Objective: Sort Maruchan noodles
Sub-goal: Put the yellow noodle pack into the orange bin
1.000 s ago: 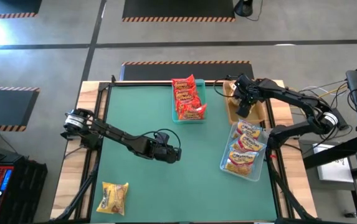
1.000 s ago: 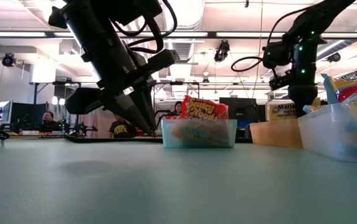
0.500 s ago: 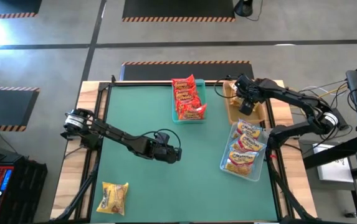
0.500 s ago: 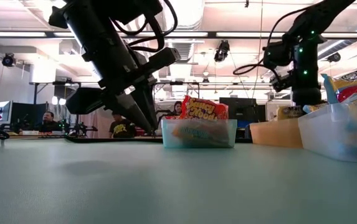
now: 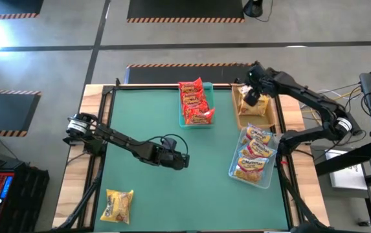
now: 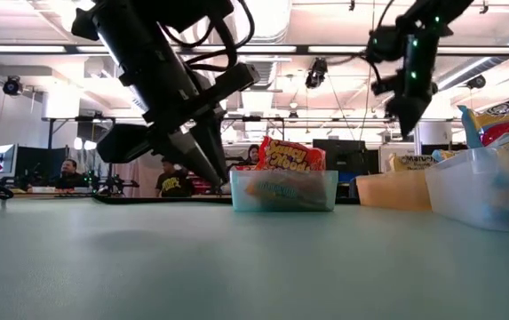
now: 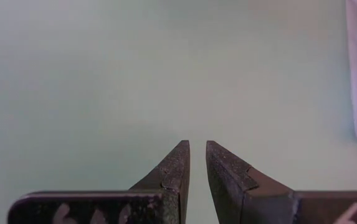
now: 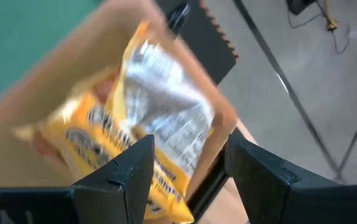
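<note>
Now the last loose yellow packet lies nearer the left jaws, nearly closed and empty; right jaws gape empty above the tan tray.

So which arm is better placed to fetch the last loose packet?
The left tool, shut and empty, sits nearer the loose yellow packet; the right tool is open above the tan tray.

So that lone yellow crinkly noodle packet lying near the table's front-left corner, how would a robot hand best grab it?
Probably from straight above, pinching across the middle of the yellow crinkly noodle packet. It lies flat on the green table with open space on every side, so the left hand, hovering nearer it, could likely come down there.
</note>
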You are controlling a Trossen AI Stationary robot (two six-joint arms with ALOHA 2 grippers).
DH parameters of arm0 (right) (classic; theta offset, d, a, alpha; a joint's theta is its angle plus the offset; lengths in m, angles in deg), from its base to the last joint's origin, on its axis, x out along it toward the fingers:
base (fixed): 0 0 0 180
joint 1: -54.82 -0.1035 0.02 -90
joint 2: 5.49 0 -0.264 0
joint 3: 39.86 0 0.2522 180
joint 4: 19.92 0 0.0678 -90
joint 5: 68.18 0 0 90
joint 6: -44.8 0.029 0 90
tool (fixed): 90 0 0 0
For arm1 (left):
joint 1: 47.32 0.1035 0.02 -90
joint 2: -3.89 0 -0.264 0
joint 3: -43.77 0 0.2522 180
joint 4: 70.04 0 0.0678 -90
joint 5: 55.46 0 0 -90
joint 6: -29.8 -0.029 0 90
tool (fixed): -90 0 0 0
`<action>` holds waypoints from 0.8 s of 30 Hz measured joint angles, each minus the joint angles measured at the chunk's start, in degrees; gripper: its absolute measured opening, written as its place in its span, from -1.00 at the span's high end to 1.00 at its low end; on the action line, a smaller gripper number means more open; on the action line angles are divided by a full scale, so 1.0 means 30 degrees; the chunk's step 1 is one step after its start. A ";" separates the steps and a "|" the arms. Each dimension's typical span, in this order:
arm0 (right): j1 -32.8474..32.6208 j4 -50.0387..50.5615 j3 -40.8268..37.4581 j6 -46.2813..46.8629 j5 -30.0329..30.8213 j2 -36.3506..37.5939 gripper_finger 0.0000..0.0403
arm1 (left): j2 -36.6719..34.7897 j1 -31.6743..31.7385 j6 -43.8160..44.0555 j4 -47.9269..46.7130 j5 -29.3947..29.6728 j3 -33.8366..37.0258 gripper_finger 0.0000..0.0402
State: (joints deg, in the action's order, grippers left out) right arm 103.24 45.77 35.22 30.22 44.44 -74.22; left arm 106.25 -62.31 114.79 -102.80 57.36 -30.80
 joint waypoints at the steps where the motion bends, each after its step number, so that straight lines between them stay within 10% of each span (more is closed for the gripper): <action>1: 0.0000 0.0146 0.0427 0.0559 -0.0149 0.0000 0.05 | 0.0000 -0.0006 -0.0061 0.0012 -0.0245 -0.0107 0.82; 12: -0.0973 -0.0790 0.2039 0.4891 -1.4049 0.0751 0.05 | -0.0053 -0.2567 -0.1146 -0.0099 -0.3002 -0.2195 0.82; 24: -0.6641 -0.3596 -0.1509 0.7186 -1.4398 0.2832 0.05 | -0.0095 -0.8125 0.9574 -0.9911 -0.5198 -0.6728 0.82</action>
State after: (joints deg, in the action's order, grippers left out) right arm 83.32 34.98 30.70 51.77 1.25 -65.73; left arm 105.97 -86.68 143.52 -132.54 41.77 -50.98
